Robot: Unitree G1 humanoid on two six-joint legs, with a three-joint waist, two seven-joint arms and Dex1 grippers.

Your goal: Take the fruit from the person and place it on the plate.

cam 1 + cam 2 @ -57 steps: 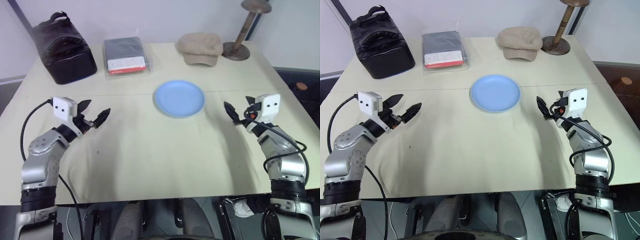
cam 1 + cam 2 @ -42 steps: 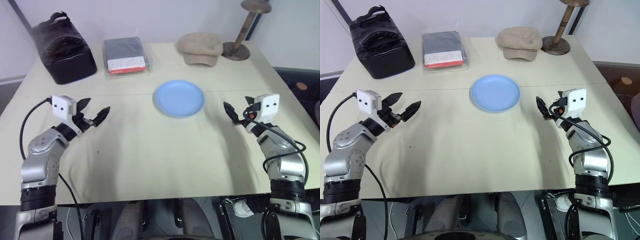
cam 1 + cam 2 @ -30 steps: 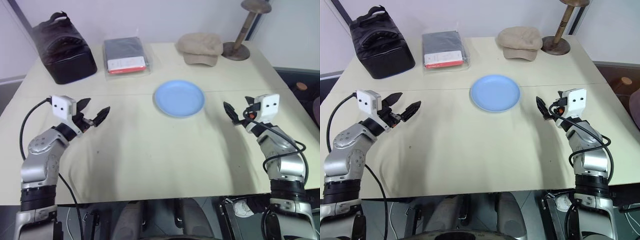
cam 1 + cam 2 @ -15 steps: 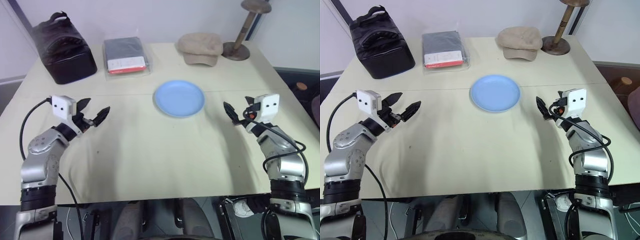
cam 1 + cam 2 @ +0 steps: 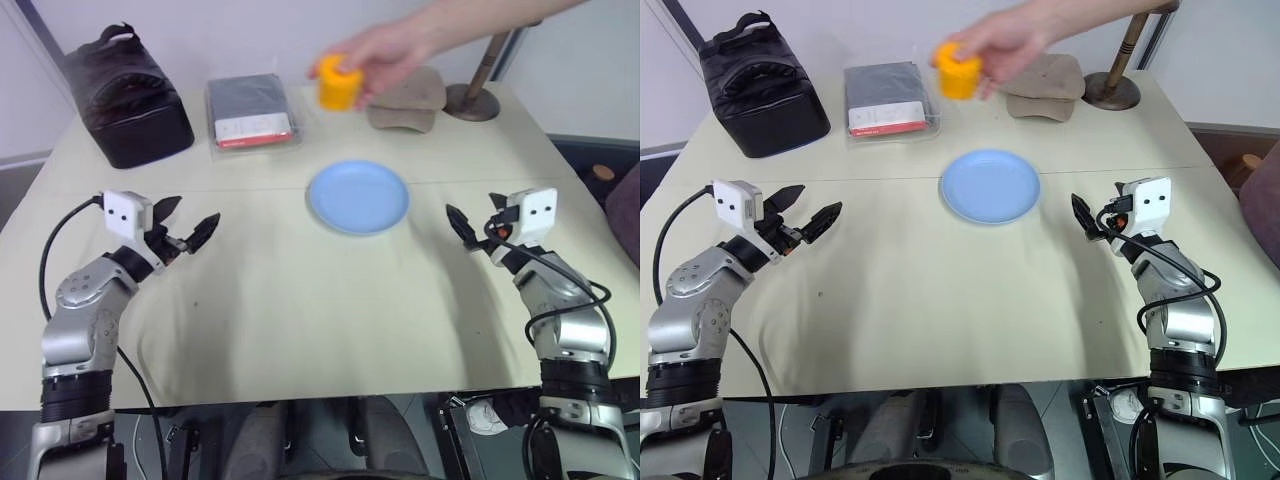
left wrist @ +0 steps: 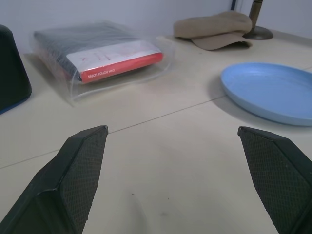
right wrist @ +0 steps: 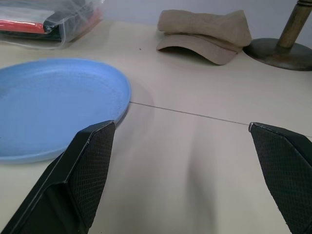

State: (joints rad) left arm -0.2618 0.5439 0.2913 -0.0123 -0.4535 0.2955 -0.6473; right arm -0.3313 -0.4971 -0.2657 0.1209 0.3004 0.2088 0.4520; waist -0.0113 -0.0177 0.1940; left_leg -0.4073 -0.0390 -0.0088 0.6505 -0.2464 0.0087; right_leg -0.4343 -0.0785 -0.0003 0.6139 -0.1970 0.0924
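Note:
A person's hand (image 5: 400, 45) reaches in from the far right and holds the orange-yellow fruit (image 5: 340, 85) in the air, above the far part of the table. The light-blue plate (image 5: 359, 196) lies bare at the table's middle, nearer to me than the fruit. My left gripper (image 5: 192, 220) hovers open at the left, well short of the plate (image 6: 273, 90). My right gripper (image 5: 472, 222) hovers open just right of the plate (image 7: 53, 105). Nothing sits between either gripper's fingers, and both are far below and in front of the fruit.
Along the table's far side stand a black bag (image 5: 125, 95), a clear pouch (image 5: 252, 112) with dark contents and a red label, a beige cap (image 5: 405, 100) partly behind the hand, and a wooden stand (image 5: 475, 95).
The person's hand has come in from the far right, carrying the fruit over the back of the table. Both arms have stayed still.

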